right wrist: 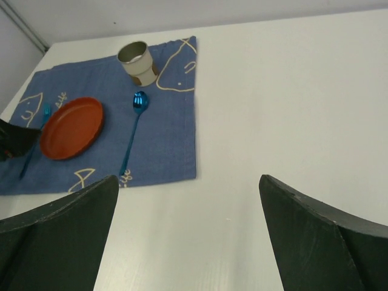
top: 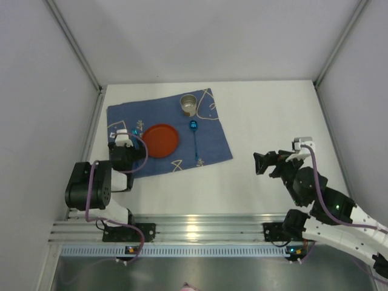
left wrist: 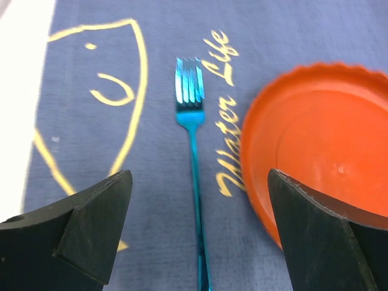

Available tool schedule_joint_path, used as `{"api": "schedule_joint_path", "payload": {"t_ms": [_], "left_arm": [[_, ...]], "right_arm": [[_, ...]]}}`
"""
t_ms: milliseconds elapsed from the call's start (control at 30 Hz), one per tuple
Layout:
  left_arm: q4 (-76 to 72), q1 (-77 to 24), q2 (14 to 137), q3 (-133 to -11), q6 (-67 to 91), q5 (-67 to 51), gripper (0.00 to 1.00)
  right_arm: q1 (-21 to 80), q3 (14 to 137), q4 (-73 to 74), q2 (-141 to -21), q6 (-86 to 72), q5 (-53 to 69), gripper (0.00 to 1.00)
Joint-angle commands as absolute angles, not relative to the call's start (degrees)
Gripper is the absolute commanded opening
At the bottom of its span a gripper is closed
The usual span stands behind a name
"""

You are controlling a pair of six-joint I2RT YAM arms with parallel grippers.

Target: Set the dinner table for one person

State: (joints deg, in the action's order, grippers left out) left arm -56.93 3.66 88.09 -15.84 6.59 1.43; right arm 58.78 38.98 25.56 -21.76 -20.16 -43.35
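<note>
From above, the dinner table (top: 279, 115) is running long left to right, carrying the cloth (top: 212, 148) on its left half as a place mat.

Left wrist: the left gripper (left wrist: 199, 177) is hanging open astride the fork (left wrist: 189, 91), which is lying beside the plate (left wrist: 321, 139) as a setting wants, tines pointing away.

Right wrist: the right gripper (right wrist: 188, 179) is gaping, empty, over bare tabletop.

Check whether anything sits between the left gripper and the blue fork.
Nothing visible does. The fork lies bare on the blue cloth below the left gripper, whose fingers are open; the orange plate sits apart, beside it.
</note>
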Motion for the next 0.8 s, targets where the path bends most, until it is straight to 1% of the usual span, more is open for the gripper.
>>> {"api": "schedule_joint_path", "payload": {"t_ms": [0, 33, 100, 133, 200, 267, 333, 367, 400, 467, 500, 533, 600, 667, 700, 767], "left_arm": [[-72.44, 3.43, 90.80, -13.97, 4.75, -3.60, 0.98], [-67.90, 3.17, 90.18, -14.58, 4.83, -3.26, 0.99], [-65.14, 2.81, 90.17, -16.95, 4.40, -3.16, 0.98], [-64.26, 2.20, 90.52, -17.66, 3.35, -0.55, 0.98], [-62.58, 0.27, 90.18, -18.19, 2.99, 2.19, 0.98], [-63.19, 0.26, 90.26, -18.02, 2.81, 2.11, 0.99], [-63.11, 0.26, 90.26, -18.02, 2.81, 2.11, 0.98], [-63.11, 0.18, 90.26, -18.02, 2.81, 2.11, 0.99], [-63.11, 0.26, 90.18, -18.02, 2.90, 2.11, 0.99], [-63.11, 0.26, 90.18, -18.02, 2.90, 2.11, 0.98], [-63.11, 0.18, 90.26, -18.02, 2.90, 2.02, 0.98], [-63.02, 0.26, 90.18, -18.10, 2.90, 2.02, 0.98], [-63.02, 0.26, 90.26, -18.02, 2.90, 2.11, 0.99], [-63.19, 0.26, 90.26, -18.02, 2.90, 2.11, 0.99], [-63.11, 0.35, 90.18, -18.02, 2.81, 2.11, 0.98], [-63.11, 0.35, 90.26, -18.02, 2.81, 2.11, 0.99]], "right_arm": [[59.06, 37.53, 22.06, -23.90, -22.40, -46.32, 1.00], [59.06, 37.01, 21.80, -24.25, -22.93, -47.28, 1.00], [59.06, 34.81, 21.45, -25.13, -22.68, -48.60, 1.00], [59.06, 33.93, 20.75, -25.57, -22.15, -50.52, 1.00], [59.06, 31.47, 15.75, -27.84, -19.71, -52.64, 1.00], [58.54, 30.68, 10.32, -31.01, -17.06, -55.19, 1.00], [56.97, 30.50, 6.44, -37.24, -11.02, -55.55, 1.00], [56.00, 29.71, 4.24, -39.44, -4.37, -55.20, 1.00], [52.68, 29.45, 1.70, -42.77, -2.22, -51.37, 1.00], [45.21, 27.61, -1.65, -44.38, -0.62, -42.15, 1.00], [38.30, 26.38, -6.46, -45.34, -0.44, -37.66, 1.00], [35.45, 24.54, -8.59, -46.40, -0.44, -31.70, 1.00], [28.61, 24.43, -13.94, -51.99, 1.93, -30.24, 0.99], [24.11, 24.43, -17.39, -55.97, 2.90, -28.92, 1.00], [20.08, 23.74, -21.49, -59.03, 2.99, -26.48, 1.00], [17.15, 22.59, -25.64, -61.42, 3.51, -23.84, 1.00]]}}
